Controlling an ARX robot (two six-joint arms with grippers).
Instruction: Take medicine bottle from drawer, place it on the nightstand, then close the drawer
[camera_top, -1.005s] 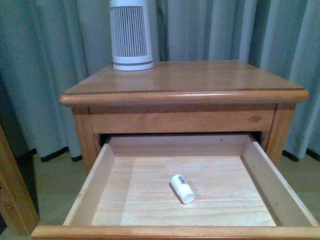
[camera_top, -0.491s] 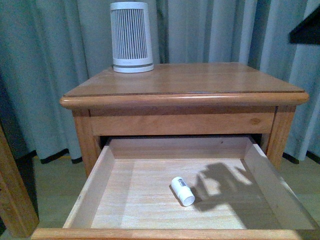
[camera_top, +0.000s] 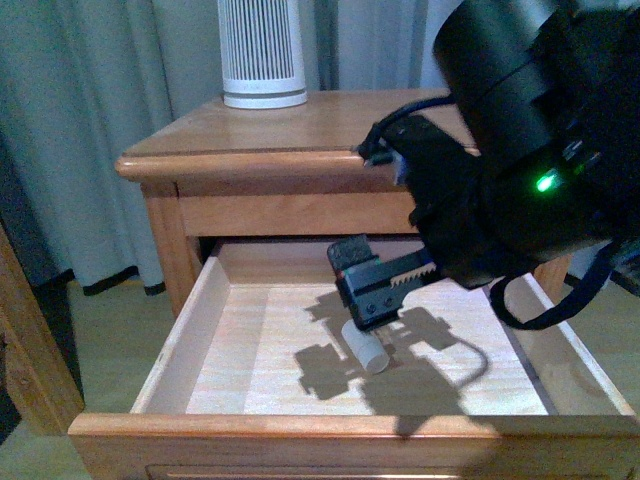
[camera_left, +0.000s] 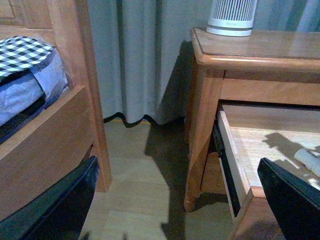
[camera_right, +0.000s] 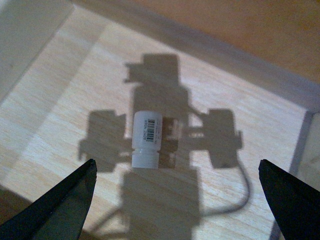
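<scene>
Standing at the back of the nightstand (camera_top: 300, 135) top is a tall white ribbed appliance (camera_top: 262, 55), with grey-green curtains (camera_top: 90, 130) hanging behind. A wooden bed frame (camera_left: 75, 85) with checked bedding (camera_left: 25, 52) stands off to the nightstand's left across a strip of floor (camera_left: 140, 170). The drawer (camera_top: 175, 350) is pulled well out, its pale floor bare except for the medicine bottle (camera_right: 146, 139), which lies on its side near the middle, barcode label up. Nothing sits between the bottle and the right hand (camera_top: 372, 295), which hangs above the drawer, well above it. The arm's bulky black body blocks the front view of the drawer's right rear corner and part of the nightstand top. In the right wrist view the 2 fingers (camera_right: 75, 200) stand wide apart on either side of the bottle, touching nothing, the hand empty. The left hand (camera_left: 175, 210) is out to the left of the nightstand, outside the drawer, also spread wide and holding nothing.
</scene>
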